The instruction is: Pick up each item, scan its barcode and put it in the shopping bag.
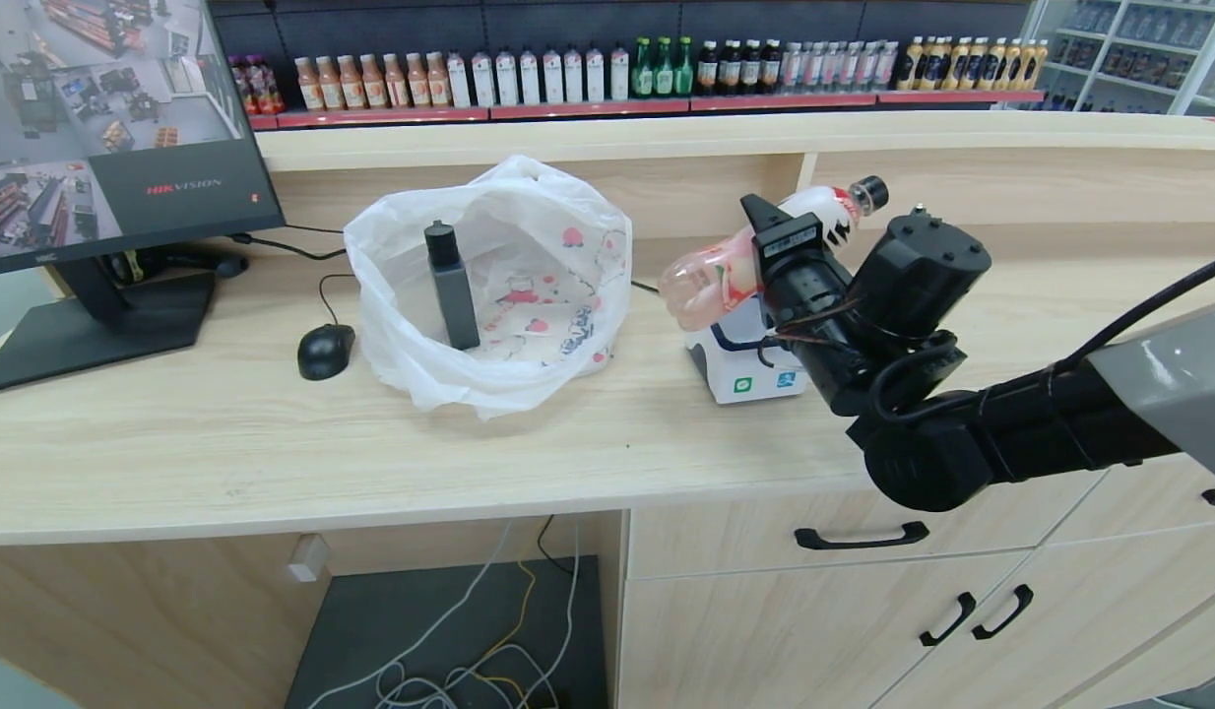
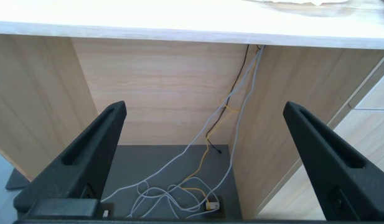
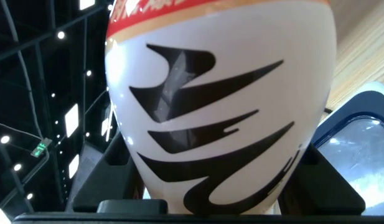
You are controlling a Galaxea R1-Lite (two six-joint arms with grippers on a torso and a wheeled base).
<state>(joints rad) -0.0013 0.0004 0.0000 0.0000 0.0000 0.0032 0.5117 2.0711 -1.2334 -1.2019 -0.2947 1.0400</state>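
Observation:
My right gripper is shut on a pink drink bottle with a black cap, held tilted above the white barcode scanner on the counter. Up close, the bottle's white label with black strokes sits between the dark fingers, and the scanner lies behind it. Left of the scanner stands the white shopping bag, its mouth wide, with a dark grey bottle upright inside. My left gripper is open in front of the counter, facing the wooden knee space and loose cables.
A monitor on its stand occupies the counter's left end, with a black mouse beside the bag. A raised wooden ledge runs behind the counter, backed by shelves of bottles. Drawers with black handles sit below right.

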